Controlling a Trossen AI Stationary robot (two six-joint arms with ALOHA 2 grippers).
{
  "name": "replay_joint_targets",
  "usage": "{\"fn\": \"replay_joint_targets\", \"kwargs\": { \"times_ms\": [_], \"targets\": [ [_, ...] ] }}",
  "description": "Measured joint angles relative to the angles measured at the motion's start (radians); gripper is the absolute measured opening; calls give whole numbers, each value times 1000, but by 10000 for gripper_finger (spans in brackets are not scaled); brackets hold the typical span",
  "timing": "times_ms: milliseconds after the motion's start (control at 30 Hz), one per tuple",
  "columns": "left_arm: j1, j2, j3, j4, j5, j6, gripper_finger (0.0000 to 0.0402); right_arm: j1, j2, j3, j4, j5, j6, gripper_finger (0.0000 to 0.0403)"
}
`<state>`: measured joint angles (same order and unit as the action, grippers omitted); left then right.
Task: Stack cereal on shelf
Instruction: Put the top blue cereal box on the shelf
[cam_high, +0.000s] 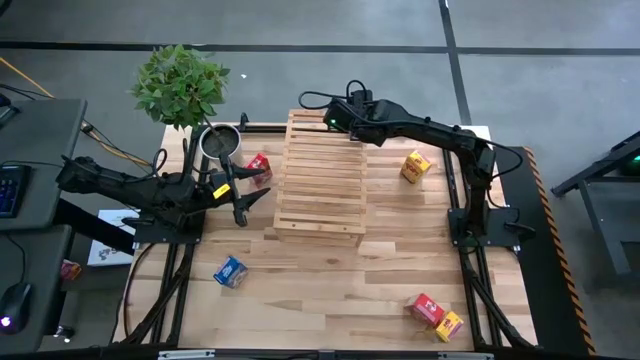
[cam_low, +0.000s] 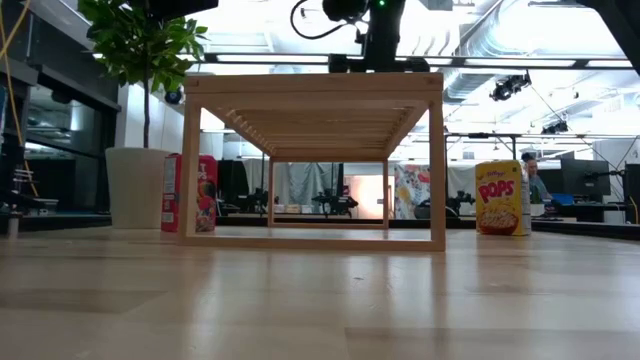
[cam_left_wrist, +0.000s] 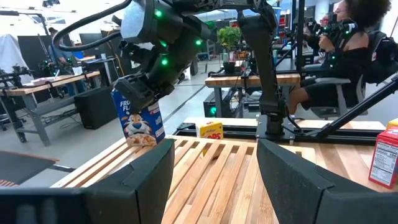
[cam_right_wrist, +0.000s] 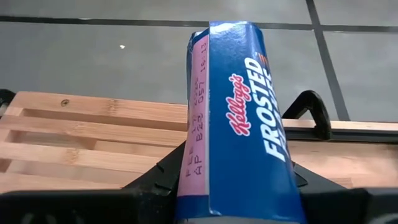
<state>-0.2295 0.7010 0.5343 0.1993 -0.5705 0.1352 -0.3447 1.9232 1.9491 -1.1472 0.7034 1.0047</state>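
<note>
High view has the shelf (cam_high: 322, 178) mid-table, and I'd worry the blue cereal box (cam_left_wrist: 139, 119) tips off its far upper edge if released tilted, since the right gripper (cam_high: 335, 115) is partly closed on it there, while the left gripper (cam_high: 238, 185) waits open at centre-left.

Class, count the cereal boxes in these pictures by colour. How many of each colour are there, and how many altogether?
Red boxes: 2
Blue boxes: 2, counting the held blue box in the right gripper
Yellow boxes: 2
Total: 6
</note>
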Motion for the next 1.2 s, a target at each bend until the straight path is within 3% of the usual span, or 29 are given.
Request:
{"fn": "replay_joint_targets", "kwargs": {
  "times_ms": [667,1000,1200],
  "targets": [
    [0,0,0,0,0,0,221,11,2,0,9,-3,7,133],
    [0,0,0,0,0,0,221,28,2,-2,6,31,-17,213],
    [0,0,0,0,-1,0,221,27,1,-2,6,41,-20,229]
  ]
}}
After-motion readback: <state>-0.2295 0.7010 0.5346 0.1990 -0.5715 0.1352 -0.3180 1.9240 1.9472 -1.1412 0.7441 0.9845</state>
